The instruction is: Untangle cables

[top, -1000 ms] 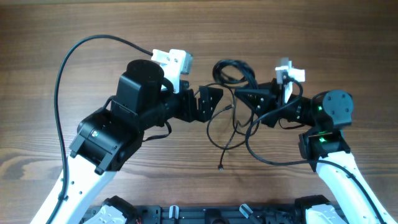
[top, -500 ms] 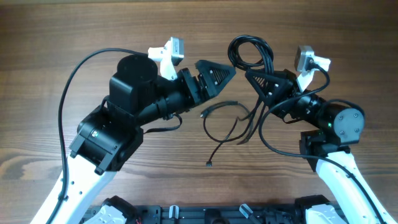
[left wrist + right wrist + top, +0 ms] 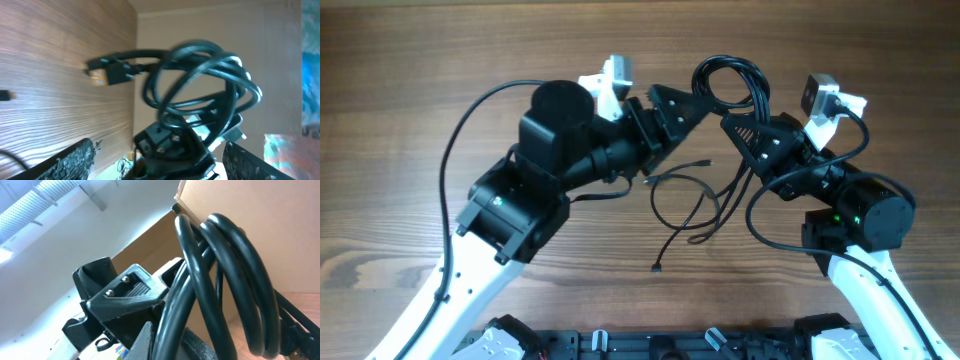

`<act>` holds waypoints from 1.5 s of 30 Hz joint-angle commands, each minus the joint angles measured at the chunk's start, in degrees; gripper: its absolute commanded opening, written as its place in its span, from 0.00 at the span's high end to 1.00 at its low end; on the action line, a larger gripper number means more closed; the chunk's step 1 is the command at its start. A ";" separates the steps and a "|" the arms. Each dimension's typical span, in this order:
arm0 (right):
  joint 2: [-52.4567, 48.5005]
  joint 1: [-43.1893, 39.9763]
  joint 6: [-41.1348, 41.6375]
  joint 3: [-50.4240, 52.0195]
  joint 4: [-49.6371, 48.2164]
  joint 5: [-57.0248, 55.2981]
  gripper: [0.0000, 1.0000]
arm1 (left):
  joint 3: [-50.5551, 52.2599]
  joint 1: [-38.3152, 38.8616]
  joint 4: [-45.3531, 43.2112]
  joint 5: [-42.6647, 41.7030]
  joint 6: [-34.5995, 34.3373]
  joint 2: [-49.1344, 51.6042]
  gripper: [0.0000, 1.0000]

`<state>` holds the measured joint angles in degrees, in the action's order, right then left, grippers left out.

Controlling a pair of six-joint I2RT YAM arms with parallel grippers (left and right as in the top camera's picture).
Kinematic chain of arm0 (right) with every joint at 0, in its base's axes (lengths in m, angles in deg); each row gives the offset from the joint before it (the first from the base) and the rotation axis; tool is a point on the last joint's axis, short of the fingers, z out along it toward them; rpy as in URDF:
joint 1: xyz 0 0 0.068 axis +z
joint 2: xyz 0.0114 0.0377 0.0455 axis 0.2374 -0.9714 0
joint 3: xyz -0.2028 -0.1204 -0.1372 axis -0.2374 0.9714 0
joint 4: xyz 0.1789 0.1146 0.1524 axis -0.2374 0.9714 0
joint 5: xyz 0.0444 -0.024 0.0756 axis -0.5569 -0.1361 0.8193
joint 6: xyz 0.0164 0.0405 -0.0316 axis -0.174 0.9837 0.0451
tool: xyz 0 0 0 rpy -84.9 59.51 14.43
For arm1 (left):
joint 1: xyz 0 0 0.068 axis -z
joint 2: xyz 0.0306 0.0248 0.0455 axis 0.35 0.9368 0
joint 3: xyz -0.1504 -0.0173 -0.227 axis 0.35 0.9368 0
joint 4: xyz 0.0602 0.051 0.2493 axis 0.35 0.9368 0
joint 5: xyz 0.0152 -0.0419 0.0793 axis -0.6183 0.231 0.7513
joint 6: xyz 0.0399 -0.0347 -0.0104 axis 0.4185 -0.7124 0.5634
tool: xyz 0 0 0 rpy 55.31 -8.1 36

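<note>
Cables held aloft, open pincer beside them

The right pincer (image 3: 732,122) clamped the cables (image 3: 728,82), their loops raised off the tabletop (image 3: 420,60) and loose ends trailing onto it. The left pincer (image 3: 692,100), jaws wide apart, stood just beside the loops. Seizing several strands together would likely tighten the tangle.

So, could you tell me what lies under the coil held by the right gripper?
Loose black cords trail over the wooden table below the coil, one ending in a small plug. How they join the coil is hidden by the right gripper.
</note>
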<state>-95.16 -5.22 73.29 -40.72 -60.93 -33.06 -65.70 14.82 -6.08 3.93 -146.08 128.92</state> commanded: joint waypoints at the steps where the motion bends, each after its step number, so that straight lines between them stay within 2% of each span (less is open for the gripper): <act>1: 0.09 1.03 1.90 -0.46 -3.76 -0.68 0.95 | -0.72 1.95 -1.92 -0.31 -0.59 1.42 0.18; 3: 0.09 1.29 1.88 -0.46 -5.90 -0.09 0.96 | -0.72 2.54 -2.40 -0.17 -0.68 2.21 0.27; 7: 0.09 1.29 1.92 -0.46 -6.43 0.68 0.96 | -0.72 2.71 -2.99 0.20 -3.17 2.54 0.32; 12: 0.09 1.29 3.85 -0.46 -7.82 3.04 0.95 | -0.72 2.84 -3.78 3.21 -3.17 2.62 0.28; 14: 0.09 1.29 4.11 -0.46 -7.85 3.67 0.96 | -0.72 3.74 -5.35 3.32 -3.17 3.26 0.22; 17: 0.09 1.29 4.83 -0.46 -7.85 4.50 0.96 | -0.72 4.68 -7.13 3.98 -3.17 4.61 0.22; 21: 0.09 1.29 4.87 -0.46 -7.85 5.11 0.96 | -0.72 4.70 -7.26 4.94 -3.15 6.47 0.37; 27: 0.09 1.29 4.87 -0.46 -7.82 6.34 0.96 | -0.72 4.66 -7.61 7.76 -3.13 7.17 0.54; 29: 0.09 1.29 4.98 -0.46 -7.80 7.26 0.96 | -0.72 4.66 -8.09 8.09 -3.10 7.17 0.78; 31: 0.09 1.29 5.33 -0.46 -7.76 7.72 0.96 | -0.72 4.66 -8.26 8.09 -3.10 7.17 0.94; 35: 0.09 1.29 5.31 -0.46 -7.32 8.11 0.95 | -0.72 4.66 -8.35 8.07 -2.36 7.17 0.96; 36: 0.09 1.29 5.31 -0.46 -7.32 8.15 0.93 | -0.72 4.63 -8.41 8.09 -0.50 7.15 0.96; 38: 0.09 1.29 5.25 -0.46 -7.06 8.96 0.69 | -0.72 4.28 -8.52 8.04 3.76 7.15 0.96; 39: 0.09 1.29 4.92 -0.46 -5.81 9.94 0.62 | -0.72 3.58 -8.50 8.04 8.11 7.15 0.96; 43: 0.09 1.29 4.44 -0.46 -1.46 12.46 0.54 | -0.72 1.03 -6.08 8.04 17.92 7.08 0.96; 45: 0.09 1.29 2.58 -0.46 -0.59 12.63 0.55 | -0.72 -0.87 -3.08 8.04 22.75 6.95 0.96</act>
<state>-95.12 -4.15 77.92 -40.72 -62.00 -22.42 -65.70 16.75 -11.92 11.60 -135.11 136.02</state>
